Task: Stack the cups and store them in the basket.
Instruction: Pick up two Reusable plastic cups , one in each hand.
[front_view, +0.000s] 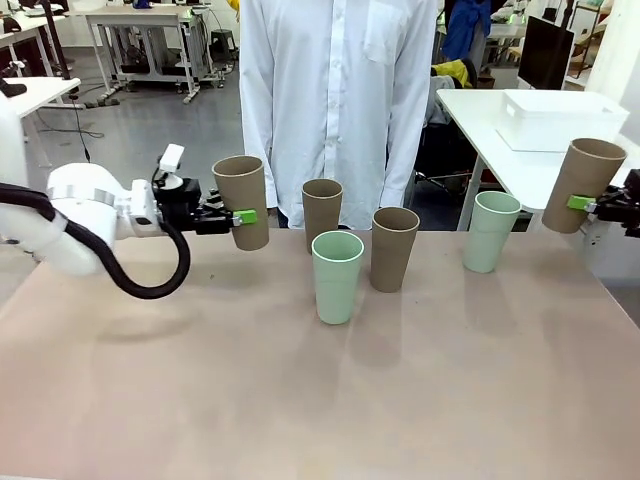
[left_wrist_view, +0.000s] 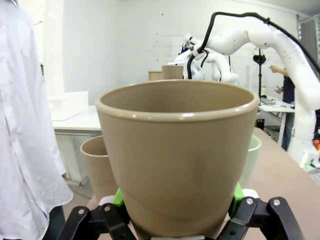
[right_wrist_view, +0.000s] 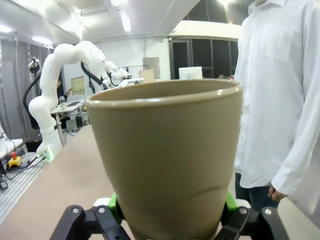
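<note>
**Grippers.** The left gripper (front_view: 238, 216) is clamped on a grey-brown matte tapered cup (front_view: 241, 195), which is held near upright, mouth up, over the left part of the beige tabletop (front_view: 300, 400). In the left wrist view, its green pads (left_wrist_view: 118, 197) are pressed against the cup's lower wall. The right gripper (front_view: 592, 204) is clamped on a second grey-brown cup (front_view: 584, 178), which is tilted at the table's right edge.

**Cups on the table.** Four are standing upright:
- a third grey-brown cup (front_view: 322, 212) near the far edge
- a pale mint green cup (front_view: 337, 276) just in front of it
- a fourth grey-brown cup (front_view: 394, 248) just beside that
- a second mint green cup (front_view: 491, 231) apart to the right

**Basket.** The white rectangular plastic basket (front_view: 560, 125) is resting on a white side table (front_view: 490, 130), well apart from the cups. No cup is seen in it.
</note>
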